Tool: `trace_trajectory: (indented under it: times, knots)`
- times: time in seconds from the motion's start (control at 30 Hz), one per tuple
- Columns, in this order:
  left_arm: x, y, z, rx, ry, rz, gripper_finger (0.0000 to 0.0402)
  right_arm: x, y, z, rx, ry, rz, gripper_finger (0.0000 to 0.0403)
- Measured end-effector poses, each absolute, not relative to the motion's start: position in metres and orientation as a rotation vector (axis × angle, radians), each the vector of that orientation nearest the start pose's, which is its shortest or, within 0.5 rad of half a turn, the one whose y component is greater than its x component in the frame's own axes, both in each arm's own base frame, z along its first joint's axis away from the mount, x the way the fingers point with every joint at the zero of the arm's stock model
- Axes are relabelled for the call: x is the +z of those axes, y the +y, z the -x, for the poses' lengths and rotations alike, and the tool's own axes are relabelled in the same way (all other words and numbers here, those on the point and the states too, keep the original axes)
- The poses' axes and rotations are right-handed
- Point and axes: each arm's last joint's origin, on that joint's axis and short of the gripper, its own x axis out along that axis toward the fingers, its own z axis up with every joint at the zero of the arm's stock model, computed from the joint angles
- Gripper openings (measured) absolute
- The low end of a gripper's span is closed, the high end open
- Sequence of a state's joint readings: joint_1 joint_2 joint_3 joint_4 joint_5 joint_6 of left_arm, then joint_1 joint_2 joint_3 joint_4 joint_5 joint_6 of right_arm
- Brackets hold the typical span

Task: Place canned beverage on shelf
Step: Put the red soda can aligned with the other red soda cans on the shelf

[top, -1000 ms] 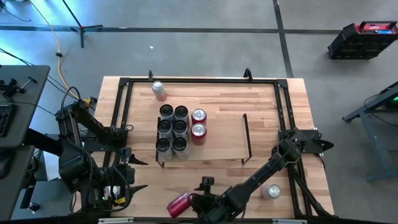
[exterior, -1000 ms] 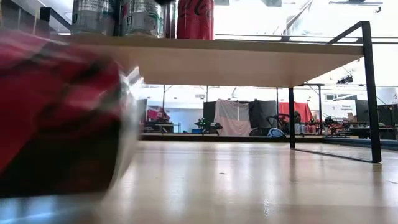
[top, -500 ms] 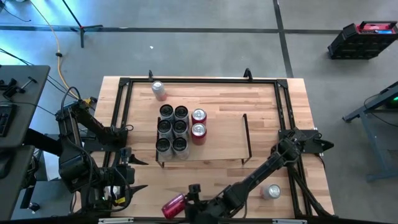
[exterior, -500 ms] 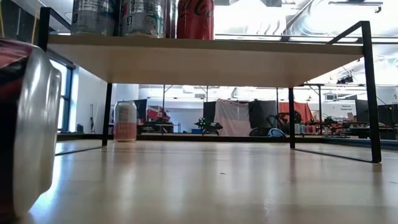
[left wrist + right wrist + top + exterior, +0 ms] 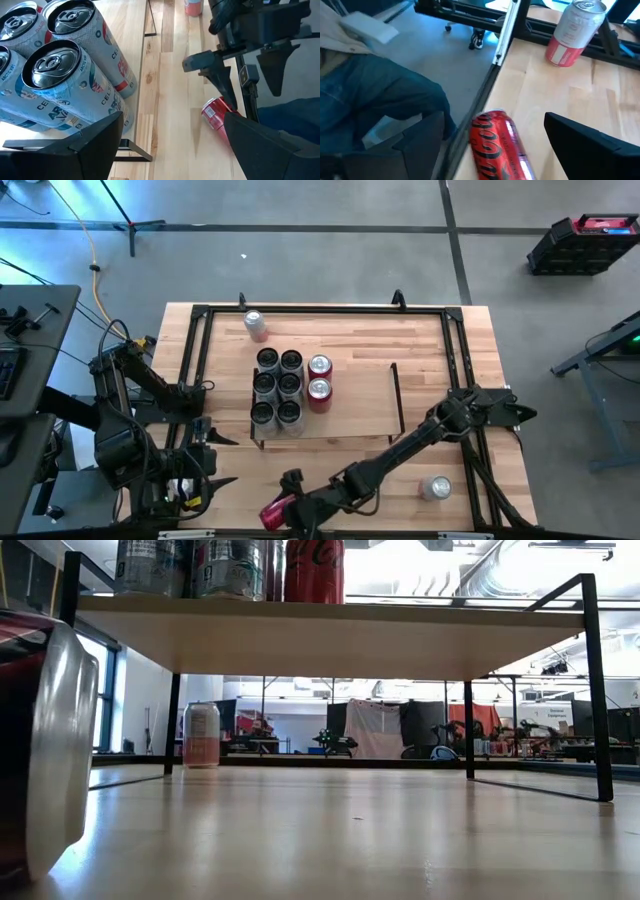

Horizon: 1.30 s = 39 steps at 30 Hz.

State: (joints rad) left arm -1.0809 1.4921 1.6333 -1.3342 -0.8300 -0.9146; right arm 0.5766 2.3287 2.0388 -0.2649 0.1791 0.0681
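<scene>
**Red can on its side at the tabletop's near edge**

While the right gripper (image 5: 288, 492) hovers just beside it with fingers spread and empty, the red can (image 5: 278, 510) lies tipped over on the light-wood tabletop (image 5: 440, 340): glossy red aluminium cylinder, white script, silver rim. Shelf (image 5: 355, 400) is a pale wood board on thin black wire frames, holding six black-topped patterned cans and two red ones. Left gripper (image 5: 170, 145) waits at the table's left side, fingers spread.

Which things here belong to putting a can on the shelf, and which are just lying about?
Job:
- red can lying on its side
- shelf, already holding eight cans
- right gripper, jaws open over the red can

Lying about:
- pink can, far edge
- silver can, right side
</scene>
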Motion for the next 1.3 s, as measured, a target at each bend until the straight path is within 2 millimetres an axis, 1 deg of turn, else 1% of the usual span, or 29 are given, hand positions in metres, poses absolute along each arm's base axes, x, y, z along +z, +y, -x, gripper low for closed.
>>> trace_trajectory:
  times: [0.1,0.27,0.53,0.63,0.8,0.93,1.3]
  knots:
    - [0.379,-0.224,-0.144,0.104,0.686,-0.1,0.0335,0.225,0.285,-0.453,0.38,0.551,0.19,0.0332]
    - [0.38,-0.224,-0.144,0.105,0.684,-0.099,0.0335,0.2,0.285,-0.455,0.373,0.644,0.223,0.0332]
    - [0.38,-0.224,-0.144,0.104,0.683,-0.098,0.0335,0.193,0.282,-0.454,0.365,0.693,0.241,0.0332]
    - [0.38,-0.224,-0.144,0.104,0.683,-0.098,0.0335,0.19,0.279,-0.457,0.374,0.702,0.213,0.0332]
    - [0.38,-0.224,-0.144,0.104,0.683,-0.098,0.0335,0.17,0.277,-0.462,0.361,0.74,0.221,0.0332]
    - [0.38,-0.224,-0.144,0.104,0.683,-0.099,0.0335,0.158,0.278,-0.463,0.355,0.759,0.237,0.0332]
    - [0.38,-0.224,-0.144,0.104,0.683,-0.1,0.0335,0.152,0.273,-0.462,0.351,0.815,0.246,0.0332]
